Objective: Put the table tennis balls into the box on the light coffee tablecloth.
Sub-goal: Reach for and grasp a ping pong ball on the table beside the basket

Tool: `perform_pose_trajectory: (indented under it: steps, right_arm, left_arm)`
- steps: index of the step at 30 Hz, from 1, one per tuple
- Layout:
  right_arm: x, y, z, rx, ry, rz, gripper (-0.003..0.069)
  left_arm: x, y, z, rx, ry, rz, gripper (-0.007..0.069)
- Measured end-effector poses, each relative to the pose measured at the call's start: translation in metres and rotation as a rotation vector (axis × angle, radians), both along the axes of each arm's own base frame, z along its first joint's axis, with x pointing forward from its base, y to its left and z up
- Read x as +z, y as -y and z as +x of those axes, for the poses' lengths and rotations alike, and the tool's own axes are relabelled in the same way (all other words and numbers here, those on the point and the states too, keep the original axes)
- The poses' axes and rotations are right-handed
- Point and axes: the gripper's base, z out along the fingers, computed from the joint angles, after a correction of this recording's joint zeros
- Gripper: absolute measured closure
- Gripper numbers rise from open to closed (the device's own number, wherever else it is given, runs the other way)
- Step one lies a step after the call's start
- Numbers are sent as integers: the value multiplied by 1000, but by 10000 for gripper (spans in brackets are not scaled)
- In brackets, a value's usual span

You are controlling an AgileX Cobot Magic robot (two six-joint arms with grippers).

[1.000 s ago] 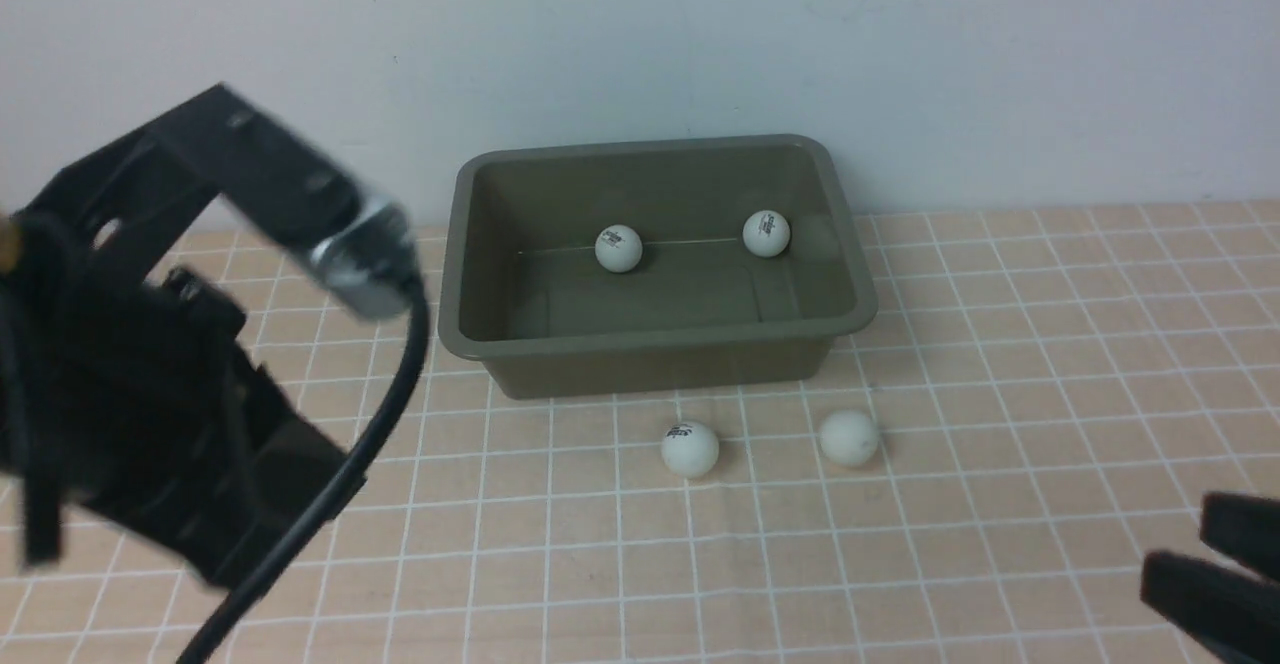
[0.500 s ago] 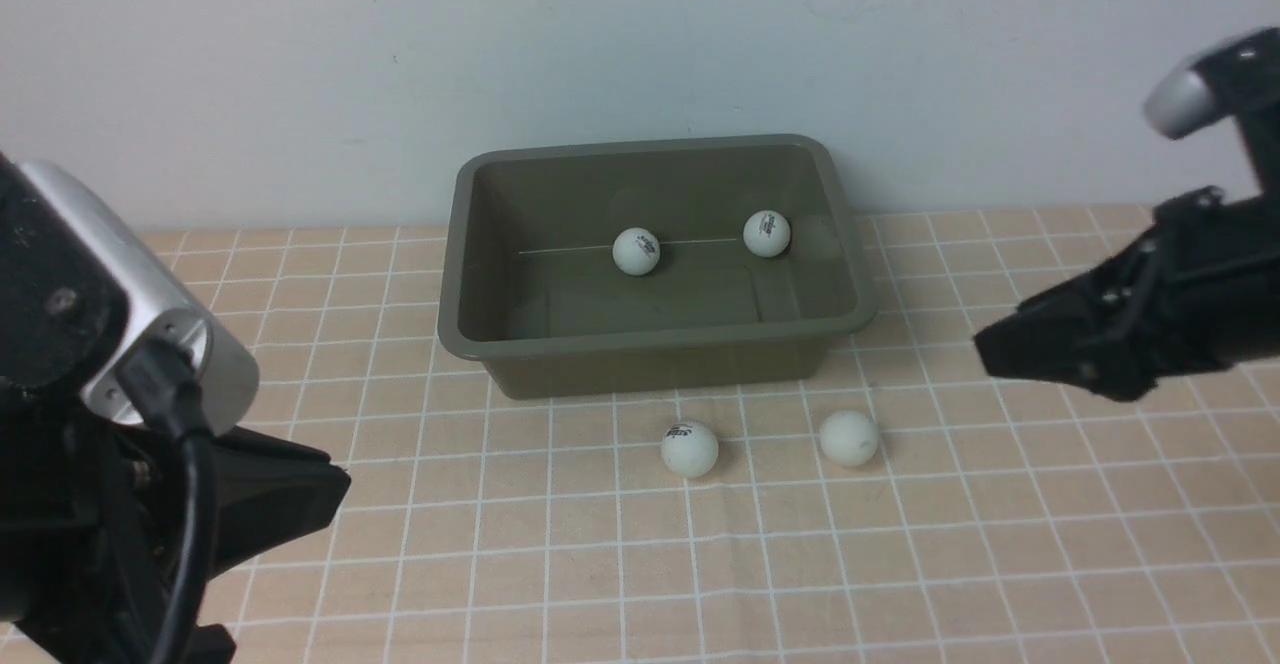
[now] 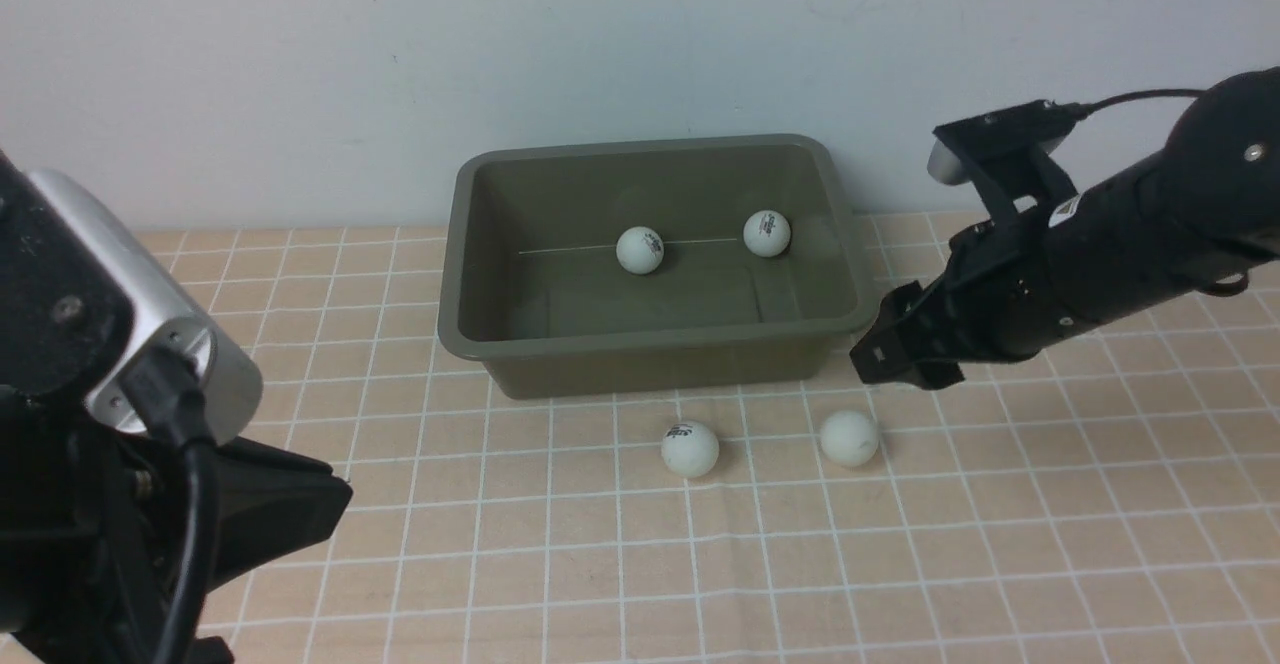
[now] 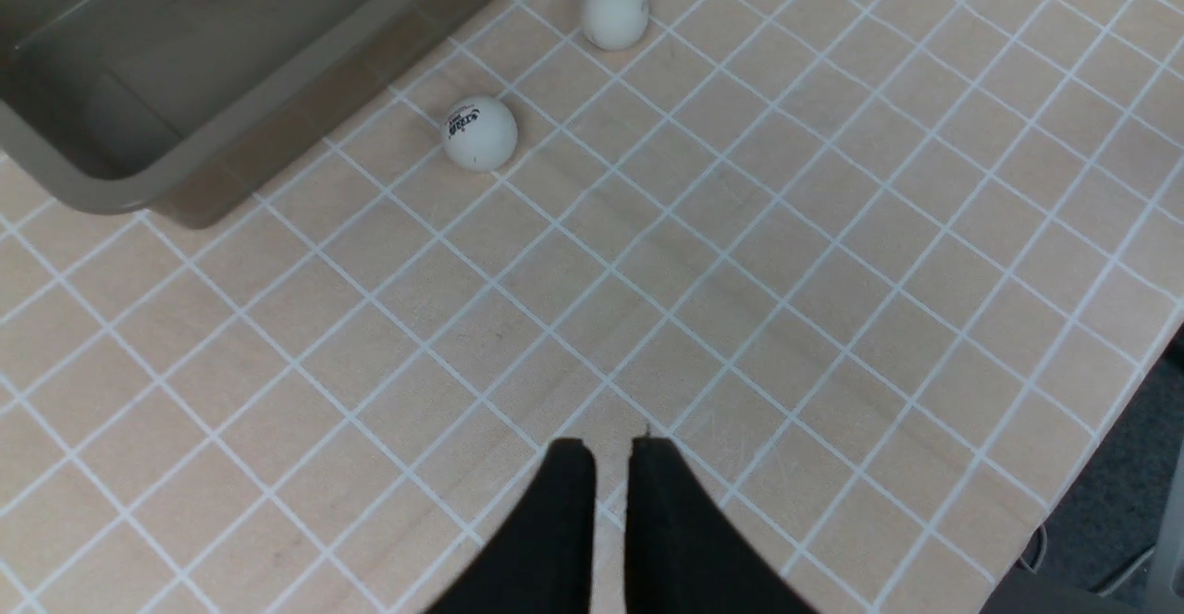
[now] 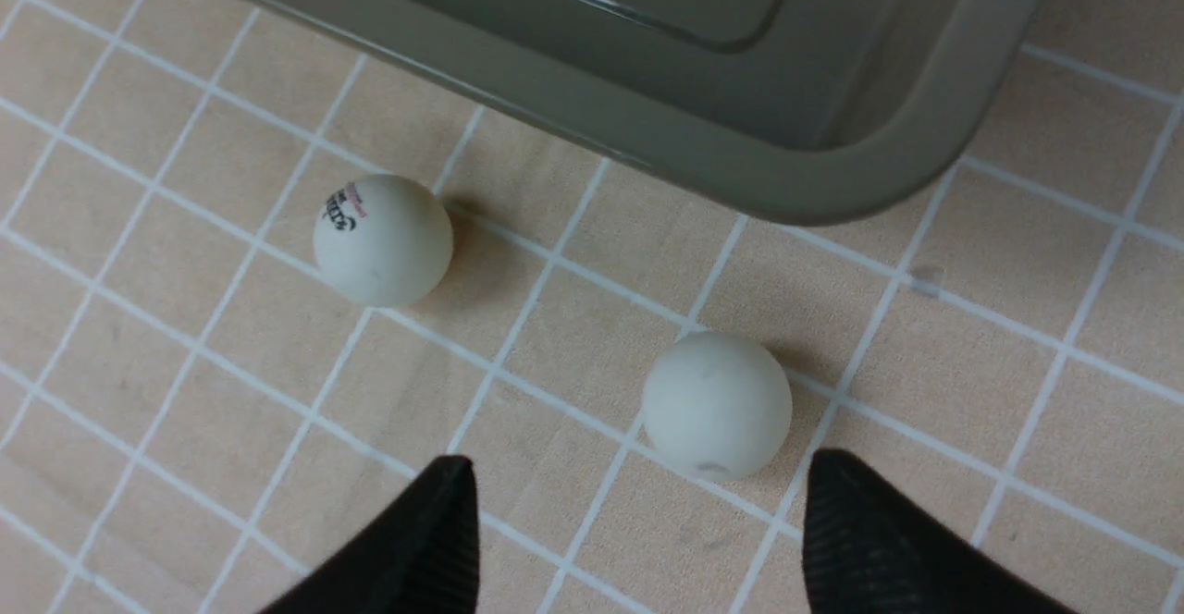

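Note:
The olive-green box (image 3: 640, 346) stands at the back of the light coffee tablecloth (image 3: 1000, 544). Two table tennis balls lie inside it, one (image 3: 640, 249) near the middle and one (image 3: 767, 233) to the right. Two more rest on the cloth in front: a logo ball (image 3: 690, 448) (image 5: 382, 239) and a plain ball (image 3: 849, 437) (image 5: 717, 404). My right gripper (image 3: 884, 360) (image 5: 638, 489) hovers open just above and right of the plain ball, which sits ahead of its fingers. My left gripper (image 4: 610, 455) is shut and empty, high at the near left.
A white wall rises right behind the box. In the left wrist view the box's corner (image 4: 111, 190) shows, and the cloth ends at the table's edge with dark floor (image 4: 1110, 466) beyond. My left arm's bulk (image 3: 110, 444) fills the near-left corner.
My right arm swept in from the right to just above the plain ball and its jaws widened. The left arm stayed at the near left. The middle ball in the box rolled slightly right.

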Motion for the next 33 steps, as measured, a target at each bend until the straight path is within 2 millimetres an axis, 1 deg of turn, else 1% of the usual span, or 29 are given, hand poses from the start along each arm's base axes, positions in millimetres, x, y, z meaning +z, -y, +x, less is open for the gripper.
perform_pose_trajectory:
  steps: [1, 2, 5, 9, 19, 22, 24, 28, 33]
  right_arm:
    - [-5, 0, 2, -5, -9, -4, 199]
    - [-6, -1, 3, -5, -9, -5, 195]
    - [-24, -2, 10, -10, -40, -21, 165]
    - [-46, -4, 18, -19, -63, -39, 160]
    - [-81, -6, 31, 2, -82, -78, 159]
    - [-86, -6, 32, 7, -86, -77, 159]
    - [-89, -9, 37, 8, -88, -69, 159]
    - [-88, -13, 47, 15, -84, -59, 159]
    - [-93, -16, 51, 33, -122, -55, 174]
  left_arm:
    - [0, 0, 0, -1, -2, 1, 621]
    - [0, 0, 0, -2, -3, 1, 621]
    - [-1, 0, -1, -6, -11, 5, 621]
    - [-2, 0, -1, -6, -14, 6, 621]
    - [-2, 0, -1, -6, -15, 7, 621]
    - [-2, 0, -1, -6, -15, 7, 621]
    - [-2, 0, -1, -6, -15, 7, 621]
    - [-2, 0, -1, -6, -15, 7, 621]
    - [-2, 0, -1, -7, -15, 7, 621]
